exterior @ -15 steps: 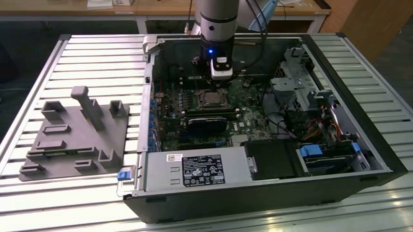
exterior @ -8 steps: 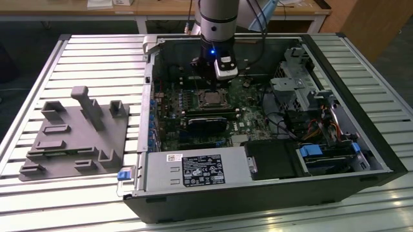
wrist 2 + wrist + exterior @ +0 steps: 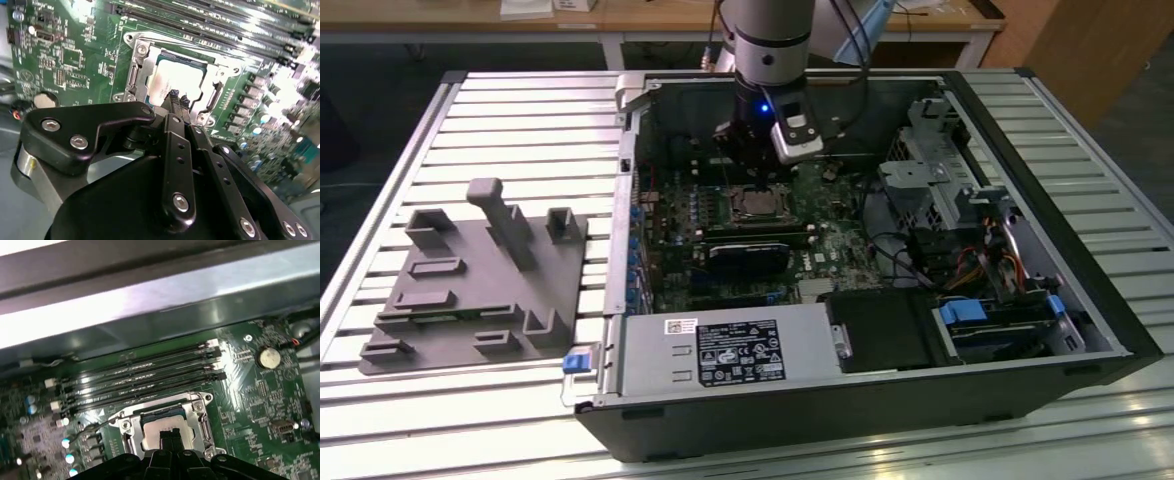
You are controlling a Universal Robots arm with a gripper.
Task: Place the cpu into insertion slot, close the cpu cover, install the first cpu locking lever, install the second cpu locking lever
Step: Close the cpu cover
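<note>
Hovering right over the socket, the claw has its fingertips together and grips nothing. The chip lies flat in the socket, straight beneath the tips and a little to the near side of them. The silvery metal frame lies down around it. Whether either locking lever beside the socket is latched, I cannot tell.

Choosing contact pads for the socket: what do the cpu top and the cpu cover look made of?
cpu: pale silver-grey metal lid with a matte finish that gives a soft, diffuse glare. cpu cover: thin, stamped-looking sheet metal, shinier than the lid, with bright highlights along its edges. The alloy is unclear.
</note>
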